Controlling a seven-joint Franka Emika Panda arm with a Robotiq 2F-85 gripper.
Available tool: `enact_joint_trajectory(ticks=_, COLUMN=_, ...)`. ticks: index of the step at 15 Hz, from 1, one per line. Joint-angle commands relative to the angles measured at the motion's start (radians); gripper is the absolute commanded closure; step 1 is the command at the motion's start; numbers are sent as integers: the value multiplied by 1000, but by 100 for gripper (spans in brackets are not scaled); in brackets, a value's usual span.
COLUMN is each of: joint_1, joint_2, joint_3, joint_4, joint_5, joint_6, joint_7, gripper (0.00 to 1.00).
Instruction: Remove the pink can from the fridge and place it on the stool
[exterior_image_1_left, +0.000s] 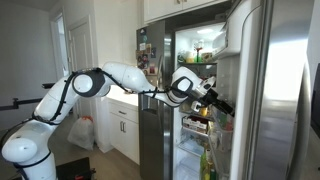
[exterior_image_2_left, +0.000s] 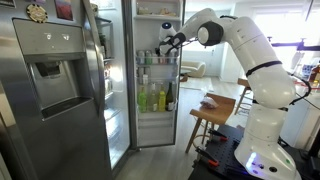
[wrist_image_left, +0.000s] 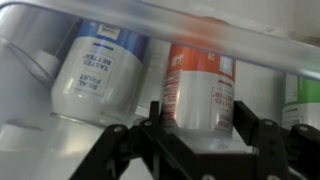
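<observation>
Pink can (wrist_image_left: 200, 85), which looks nearer red-orange with a white label in the wrist view, stands upright on a door shelf of the fridge (exterior_image_1_left: 270, 90), right in front of the gripper (wrist_image_left: 197, 112). The gripper is spread wide, with one finger showing on each side of the can and most likely gripping it. A blue can (wrist_image_left: 95, 75) stands just beside it on one side and a green can (wrist_image_left: 300, 100) on the other, so the fingers have little room. A clear rail (wrist_image_left: 150, 20) crosses the frame in front of the cans. To do the grasp well, one has to centre the fingers in the gaps, push in until the can is deep between the pads, then close slowly and squarely on the body so neither neighbour gets nudged. Lifting clear of the rail before pulling back looks necessary. In an exterior view the arm reaches high into the open fridge, and the stool (exterior_image_2_left: 218, 103) stands well apart, low beside the robot's base.
</observation>
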Motion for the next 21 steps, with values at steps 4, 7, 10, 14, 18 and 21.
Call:
enact_joint_trajectory(ticks=4, joint_1=47, joint_2=-45, joint_3=-28, joint_4=-27, joint_5=-26, joint_6=19, joint_7=44, gripper=52)
enact_joint_trajectory(ticks=7, joint_1=90, joint_2=-83, joint_3=-65, joint_4=-59, joint_5=-48, joint_6=46, joint_7=80, gripper=52)
enact_joint_trajectory(ticks=10, joint_1=146, joint_2=-129, joint_3=-120, joint_4=-94, joint_5=-90, joint_6=71, joint_7=132, gripper=52)
enact_joint_trajectory(ticks=14, joint_1=236, joint_2=-196, joint_3=-195, joint_4=-162, joint_5=-178, joint_6=100, joint_7=210, gripper=52)
enact_joint_trajectory(ticks=18, joint_1=336, joint_2=-282, joint_3=-246, joint_4=-259, joint_5=-270, joint_6=89, joint_7=281, gripper=52)
enact_joint_trajectory(ticks=21, joint_1=399, joint_2=-370, joint_3=-253, joint_4=-354, joint_5=-315, joint_6=62, joint_7=292, gripper=52)
